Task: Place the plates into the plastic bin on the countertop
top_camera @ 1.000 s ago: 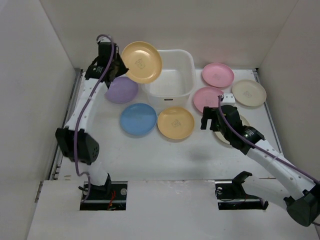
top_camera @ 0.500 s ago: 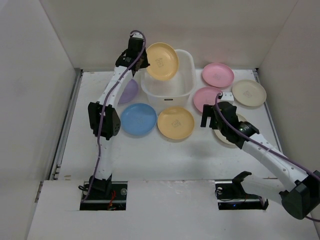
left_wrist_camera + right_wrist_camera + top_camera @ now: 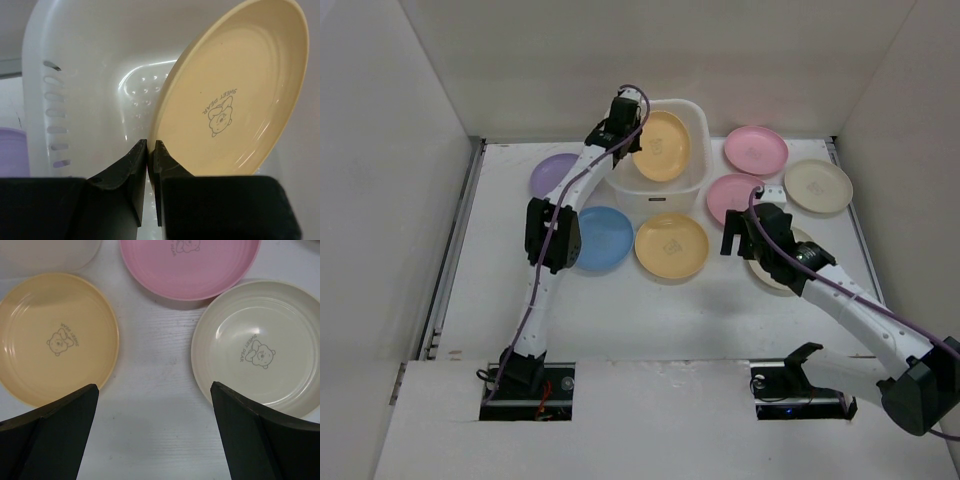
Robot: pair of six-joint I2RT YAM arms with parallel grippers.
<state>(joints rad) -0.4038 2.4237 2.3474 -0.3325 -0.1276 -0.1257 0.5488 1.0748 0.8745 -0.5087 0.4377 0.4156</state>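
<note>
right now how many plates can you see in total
8: a yellow plate in the left hand over the bin; on the countertop: purple, blue, orange, far pink, near pink, far cream, and a cream one partly under the right arm.

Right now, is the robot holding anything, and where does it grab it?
Left gripper pinches a yellow plate by its rim; right gripper holds nothing.

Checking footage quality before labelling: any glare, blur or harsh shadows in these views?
Top view: even soft light, sharp, faint shadows. Left wrist view: bin wall washed out, mild sheen on the yellow plate. Right wrist view: cream plate crisp, fingers dark silhouettes.
</note>
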